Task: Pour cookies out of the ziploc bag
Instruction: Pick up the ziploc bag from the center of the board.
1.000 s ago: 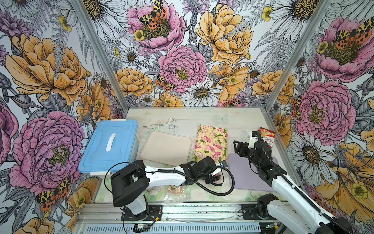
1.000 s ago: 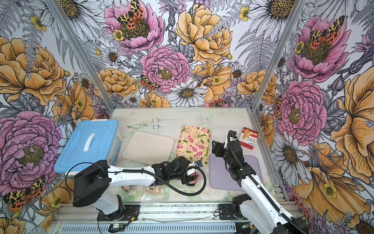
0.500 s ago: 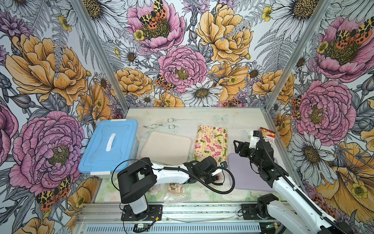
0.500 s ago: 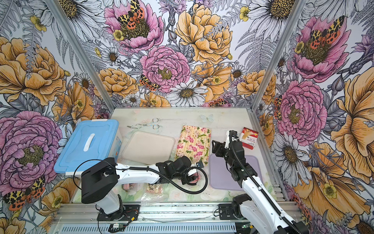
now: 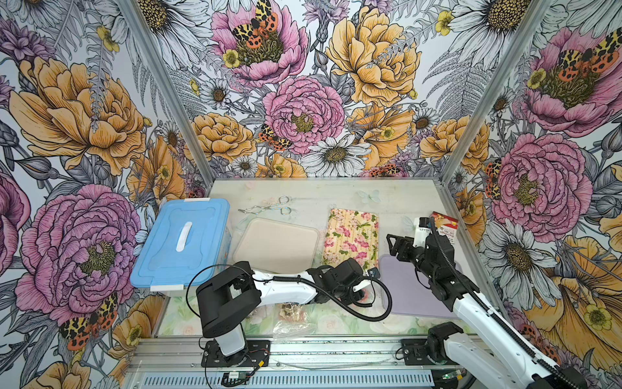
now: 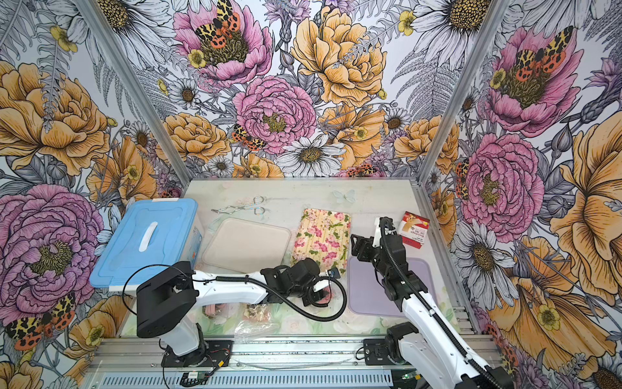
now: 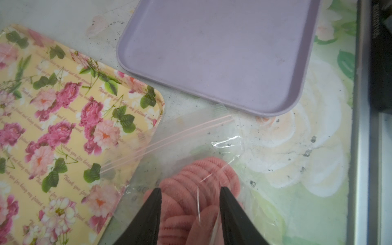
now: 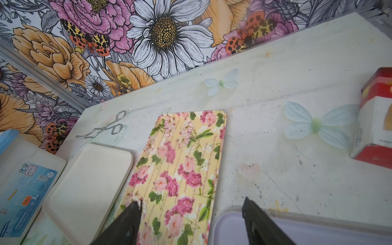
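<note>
Several pink ribbed cookies (image 7: pixel 203 169) lie stacked inside the clear ziploc bag (image 7: pixel 186 135). The bag rests on the counter (image 7: pixel 307 137) between the floral tray (image 7: pixel 63 106) and the purple tray (image 7: pixel 212 53). One end of its pink zip strip lies near the purple tray's corner, and the other overlaps the floral tray's edge.

The left gripper (image 7: pixel 189 189) is down at the bag, its black fingers (image 7: pixel 152 207) partly apart on either side of the cookie stack. Whether they pinch the plastic I cannot tell. The right gripper (image 8: pixel 191 201) hovers above the far edge of the purple tray, jaws wide apart with nothing between them.

In both top views a beige tray (image 5: pixel 276 246) lies left of the floral one, beside a blue-lidded box (image 5: pixel 181 242). Metal tongs (image 5: pixel 269 208) lie behind it, and a red-and-white carton (image 5: pixel 444 225) sits near the right wall.
</note>
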Tool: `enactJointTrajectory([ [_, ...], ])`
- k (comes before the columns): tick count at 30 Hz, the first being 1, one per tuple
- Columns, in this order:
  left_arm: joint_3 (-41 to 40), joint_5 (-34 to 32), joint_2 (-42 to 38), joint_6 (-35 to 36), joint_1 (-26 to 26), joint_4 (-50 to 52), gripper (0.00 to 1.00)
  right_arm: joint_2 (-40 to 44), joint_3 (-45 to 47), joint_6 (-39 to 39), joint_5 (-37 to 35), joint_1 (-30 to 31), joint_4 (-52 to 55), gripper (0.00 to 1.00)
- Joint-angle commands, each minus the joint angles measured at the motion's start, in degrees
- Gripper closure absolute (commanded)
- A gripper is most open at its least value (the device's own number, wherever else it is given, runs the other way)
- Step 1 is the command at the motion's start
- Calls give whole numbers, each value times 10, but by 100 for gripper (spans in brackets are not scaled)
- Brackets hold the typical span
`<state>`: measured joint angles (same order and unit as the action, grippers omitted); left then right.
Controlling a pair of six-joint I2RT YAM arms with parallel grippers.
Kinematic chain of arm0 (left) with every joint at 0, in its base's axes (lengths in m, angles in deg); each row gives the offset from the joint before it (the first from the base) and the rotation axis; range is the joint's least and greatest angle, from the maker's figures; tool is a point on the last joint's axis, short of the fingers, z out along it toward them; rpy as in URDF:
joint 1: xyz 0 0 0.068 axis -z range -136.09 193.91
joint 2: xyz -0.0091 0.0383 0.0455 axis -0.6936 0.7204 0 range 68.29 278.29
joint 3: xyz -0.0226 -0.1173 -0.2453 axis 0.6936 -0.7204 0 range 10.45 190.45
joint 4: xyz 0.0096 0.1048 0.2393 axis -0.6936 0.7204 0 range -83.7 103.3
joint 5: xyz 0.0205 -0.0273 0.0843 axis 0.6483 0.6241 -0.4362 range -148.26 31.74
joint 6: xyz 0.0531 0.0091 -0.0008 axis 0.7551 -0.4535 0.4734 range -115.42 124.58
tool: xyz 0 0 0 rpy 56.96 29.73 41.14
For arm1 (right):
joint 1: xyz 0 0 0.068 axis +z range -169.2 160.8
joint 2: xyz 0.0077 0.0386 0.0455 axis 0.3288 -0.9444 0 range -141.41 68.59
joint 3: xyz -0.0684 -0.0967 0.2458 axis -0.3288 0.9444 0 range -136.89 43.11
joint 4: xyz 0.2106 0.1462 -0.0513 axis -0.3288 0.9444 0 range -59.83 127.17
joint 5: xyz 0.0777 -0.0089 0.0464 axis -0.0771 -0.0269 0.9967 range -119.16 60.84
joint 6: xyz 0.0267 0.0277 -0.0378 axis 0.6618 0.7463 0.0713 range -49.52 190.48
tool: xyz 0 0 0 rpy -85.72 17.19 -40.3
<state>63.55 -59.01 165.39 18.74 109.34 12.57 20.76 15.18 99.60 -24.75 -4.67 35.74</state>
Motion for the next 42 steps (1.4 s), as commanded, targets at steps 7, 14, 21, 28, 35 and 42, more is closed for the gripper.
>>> enactJointTrajectory([
  [7, 27, 3, 30, 9, -5, 21, 51, -14, -23, 7, 16, -5, -3, 21],
  [14, 31, 3, 35, 5, -7, 24, 61, -10, -23, 6, 16, -5, -3, 21],
  [21, 26, 8, 26, 3, -12, 19, 68, -11, -24, 5, 18, -5, -3, 21],
  [28, 28, 11, 25, 0, -14, 20, 78, -13, -24, 4, 18, -5, -3, 21],
  [35, 15, 12, 3, -4, -14, 6, 86, -20, -26, 4, 20, -5, -3, 21],
  [42, -3, 8, -25, -9, -17, -8, 93, -26, -28, 4, 24, -5, -3, 21],
])
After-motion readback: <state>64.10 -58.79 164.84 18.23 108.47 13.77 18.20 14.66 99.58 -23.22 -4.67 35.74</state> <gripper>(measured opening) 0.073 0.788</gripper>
